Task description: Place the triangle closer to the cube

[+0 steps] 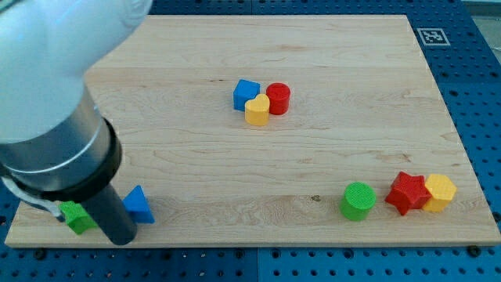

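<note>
The blue triangle (138,204) lies near the board's bottom left corner. The blue cube (246,94) sits in the upper middle, touching a yellow heart (257,111) and close to a red cylinder (279,99). My rod comes down at the bottom left; my tip (120,237) is just to the lower left of the blue triangle, touching or nearly touching it. A green block (77,217) sits to the left of the rod, partly hidden by it.
A green cylinder (358,200), a red star (409,193) and a yellow block (440,192) stand at the bottom right of the wooden board (313,157). The arm's large white and grey body covers the view's upper left.
</note>
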Tool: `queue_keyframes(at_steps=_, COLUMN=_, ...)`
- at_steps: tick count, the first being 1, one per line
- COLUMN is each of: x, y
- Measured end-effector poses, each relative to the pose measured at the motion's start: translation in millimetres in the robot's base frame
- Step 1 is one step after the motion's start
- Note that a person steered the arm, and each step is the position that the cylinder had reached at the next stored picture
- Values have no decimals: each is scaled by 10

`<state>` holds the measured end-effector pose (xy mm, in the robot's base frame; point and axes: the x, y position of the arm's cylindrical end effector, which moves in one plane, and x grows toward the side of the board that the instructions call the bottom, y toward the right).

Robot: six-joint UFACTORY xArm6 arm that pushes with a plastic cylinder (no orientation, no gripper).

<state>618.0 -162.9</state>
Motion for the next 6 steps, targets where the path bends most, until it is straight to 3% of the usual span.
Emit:
queue_keyframes(at_steps=4, x=-483, y=42)
queue_keyframes(at_steps=6, x=-474, y=309)
